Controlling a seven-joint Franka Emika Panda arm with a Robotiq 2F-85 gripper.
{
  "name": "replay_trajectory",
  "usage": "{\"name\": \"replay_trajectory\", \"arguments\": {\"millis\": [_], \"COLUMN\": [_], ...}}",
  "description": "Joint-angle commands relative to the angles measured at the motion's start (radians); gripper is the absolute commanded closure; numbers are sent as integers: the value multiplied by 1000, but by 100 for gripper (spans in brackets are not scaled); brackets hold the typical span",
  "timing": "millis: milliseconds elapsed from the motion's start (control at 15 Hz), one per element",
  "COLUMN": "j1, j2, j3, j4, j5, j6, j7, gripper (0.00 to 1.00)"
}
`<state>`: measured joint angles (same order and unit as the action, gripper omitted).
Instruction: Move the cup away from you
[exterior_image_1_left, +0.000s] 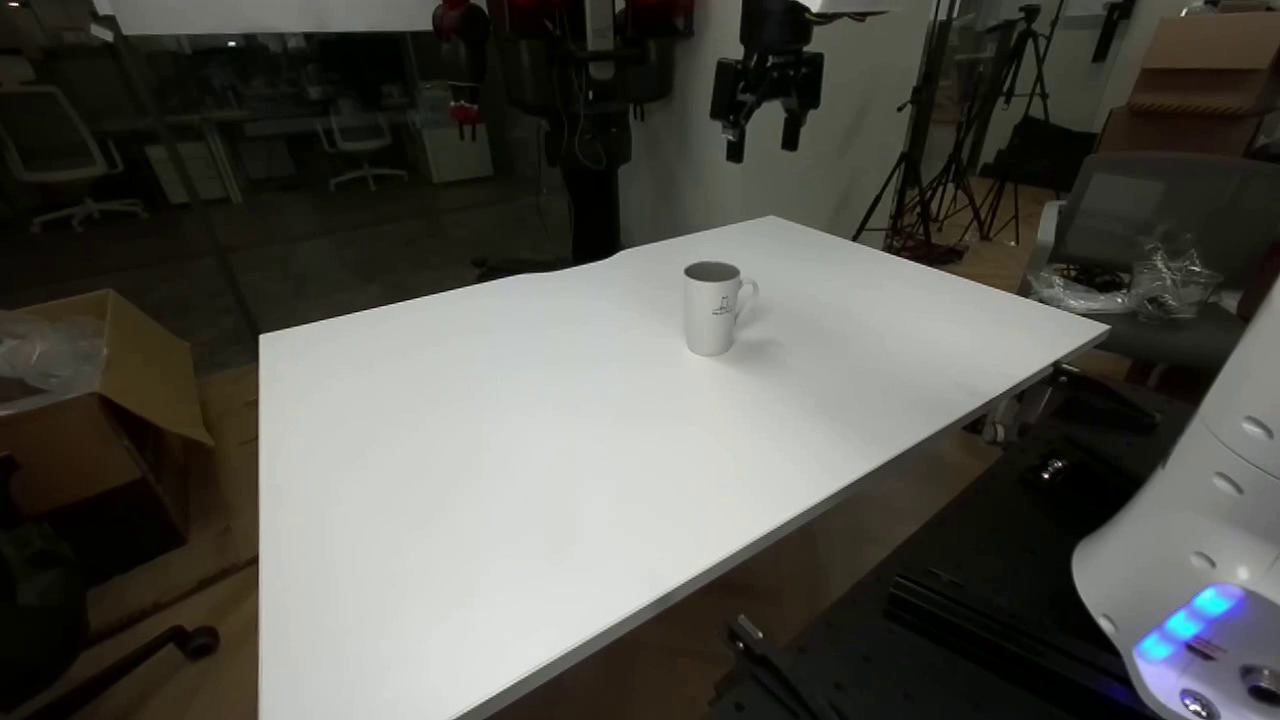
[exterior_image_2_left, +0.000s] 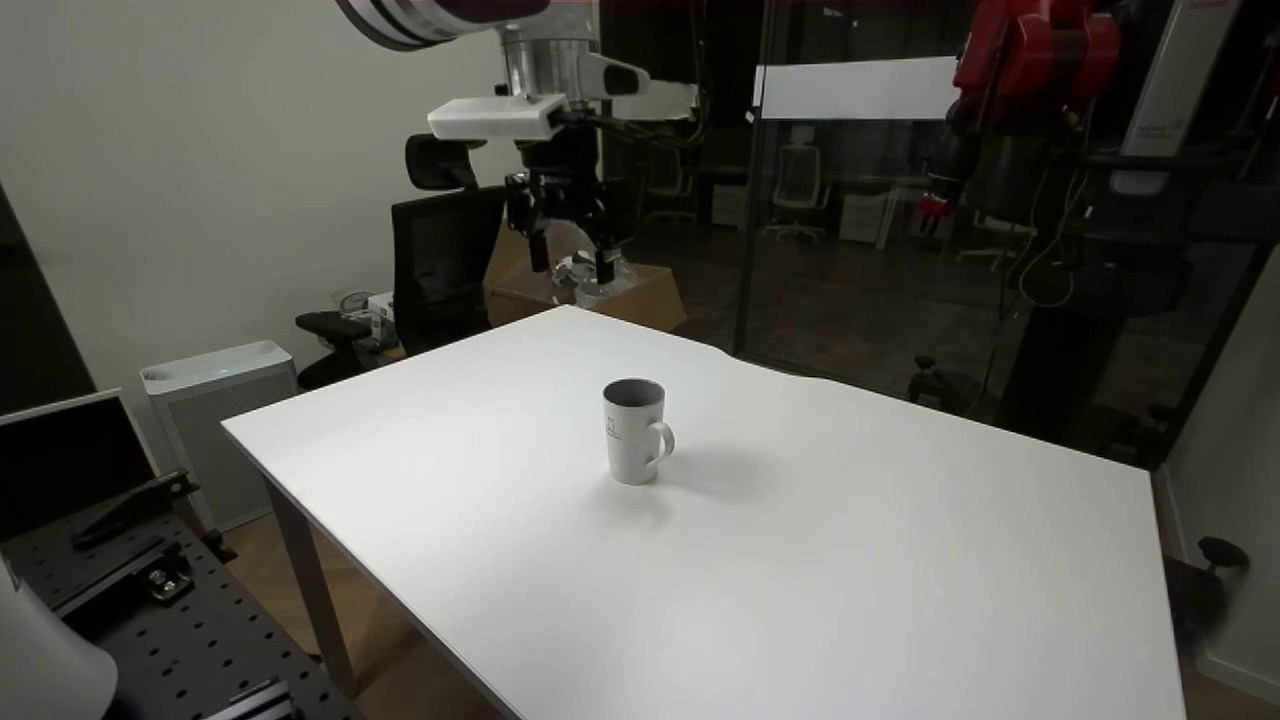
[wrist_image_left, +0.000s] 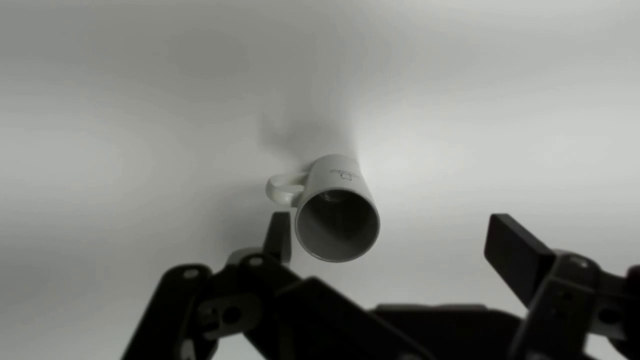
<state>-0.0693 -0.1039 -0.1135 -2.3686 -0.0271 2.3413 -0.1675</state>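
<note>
Black fingers (wrist_image_left: 517, 257) hang wide apart, well clear of the upright cup (exterior_image_1_left: 709, 315) below.

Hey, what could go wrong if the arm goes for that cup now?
In the wrist view, the cup appears off-centre below the open pincer, close to one finger, so descending straight might clip it. Its handle juts out on that side and might snag. Standing upright, it could tip if pushed high up.
</note>
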Motion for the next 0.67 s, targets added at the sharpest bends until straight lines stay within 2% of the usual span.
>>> {"name": "replay_trajectory", "arguments": {"millis": [0, 133, 200, 600], "j1": [-4, -13, -14, -22], "j2": [141, 213, 122, 256], "j3": [-5, -1, 8, 24], "j4": [140, 195, 100, 201], "j5": [-9, 4, 0, -4], "j6": [-73, -88, -47, -39], "j7": [-174, -294, -209, -310], "gripper": [0, 0, 0, 0]}}
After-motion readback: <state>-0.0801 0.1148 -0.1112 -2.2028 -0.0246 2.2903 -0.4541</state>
